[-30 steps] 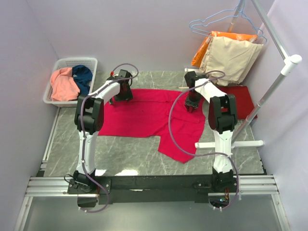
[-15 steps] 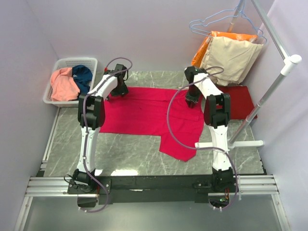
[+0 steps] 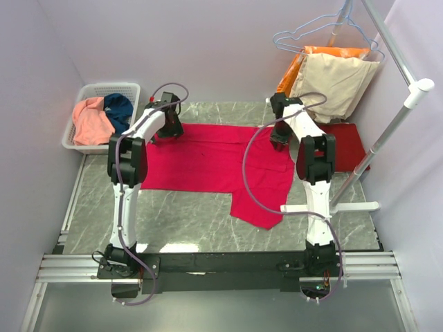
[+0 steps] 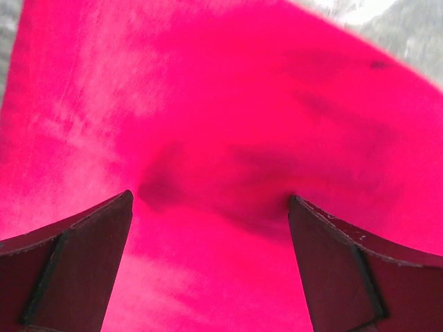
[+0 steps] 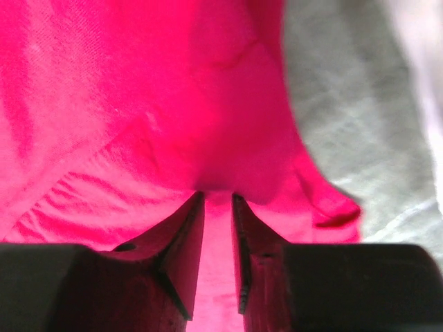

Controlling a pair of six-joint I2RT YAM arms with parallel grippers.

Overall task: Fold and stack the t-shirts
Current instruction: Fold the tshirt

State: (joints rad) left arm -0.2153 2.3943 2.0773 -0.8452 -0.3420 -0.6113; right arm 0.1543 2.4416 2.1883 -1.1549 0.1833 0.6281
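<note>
Top view: crimson t-shirt [image 3: 208, 162] spread flat on the table [image 3: 180, 221], centre of frame, with 1 flap reaching toward lower centre. Dark red t-shirt [image 3: 346, 142] lies flat at centre right; whether it touches the crimson one is hidden by the right arm. Pink t-shirt [image 3: 90, 121] and teal t-shirt [image 3: 121, 111] are bunched in the basket [image 3: 83, 93] at upper left, pink to the left of teal.

Left gripper [image 3: 169, 126] is at the upper left corner of the crimson t-shirt. In the left wrist view its jaws are spread wide, with the 2 fingers [image 4: 83, 242] far apart over slightly dimpled cloth; nothing grasped.

Right gripper [image 3: 279, 142] is at the upper right corner of the same shirt. In the right wrist view its fingers [image 5: 183, 235] stand nearly together over the crimson cloth near the shirt's edge; grey table shows at the right of the frame.
</note>
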